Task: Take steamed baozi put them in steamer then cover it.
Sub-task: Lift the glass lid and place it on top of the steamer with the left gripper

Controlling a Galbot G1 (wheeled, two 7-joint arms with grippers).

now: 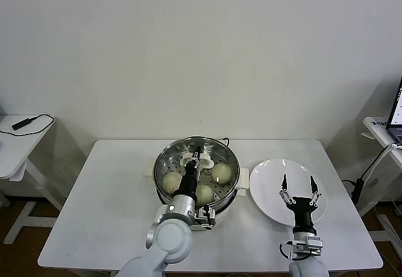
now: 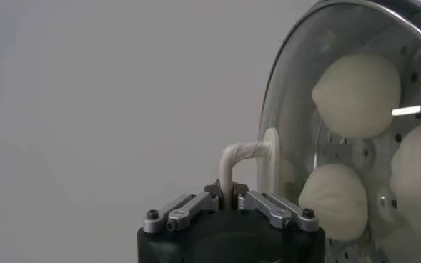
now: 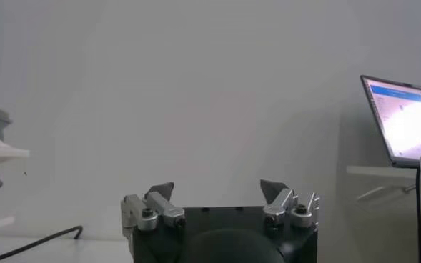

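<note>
A: Nearest, what's the left pincer (image 1: 196, 159) doing?
B: It's clamped on the white handle (image 2: 233, 161) of the glass lid (image 1: 198, 164), which sits over the steamer (image 1: 164, 157) mid-worktop (image 1: 113, 183).
A: And the steamed baozi (image 1: 221, 173)?
B: Inside, on the perforated tray under the lid; three show plainly in the head view.
A: The right pincer (image 1: 298, 183)?
B: Fingers spread apart, holding nothing, above the white plate (image 1: 267, 186) beside the steamer.

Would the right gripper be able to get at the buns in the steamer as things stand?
Probably not: the glass lid, held by the left gripper at its white handle, covers the buns in the steamer. The right gripper hangs open over the white plate.
</note>
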